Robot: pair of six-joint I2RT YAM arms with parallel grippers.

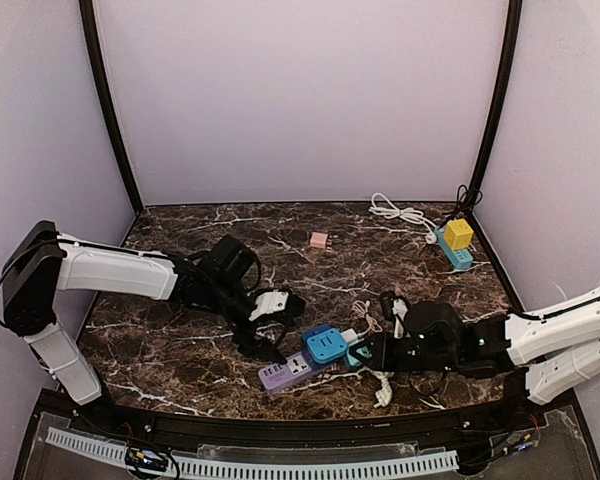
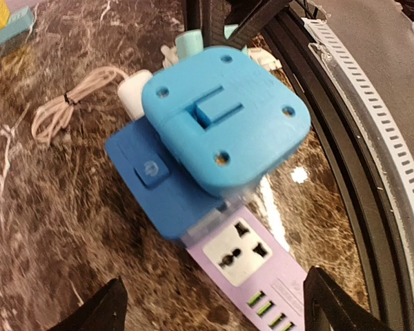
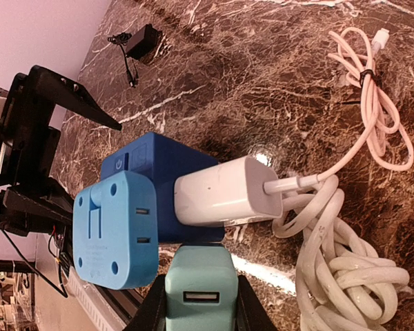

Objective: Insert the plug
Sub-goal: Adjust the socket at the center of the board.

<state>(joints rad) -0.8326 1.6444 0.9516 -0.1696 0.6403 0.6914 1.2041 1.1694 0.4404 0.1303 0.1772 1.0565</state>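
With the left gripper [image 2: 212, 303] wide open and empty, the strip [image 1: 280, 376] may be shoved by the teal plug [image 3: 196, 276] clamped in the right gripper [image 3: 201, 310].

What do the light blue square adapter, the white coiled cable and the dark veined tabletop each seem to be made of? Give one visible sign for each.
Light blue square adapter: moulded plastic, smooth finish; rounded edges and recessed screw holes.
White coiled cable: likely rubbery sheathing, since it bends in soft loops.
Dark veined tabletop: polished marble or a marble-look laminate; it reflects light glossily.
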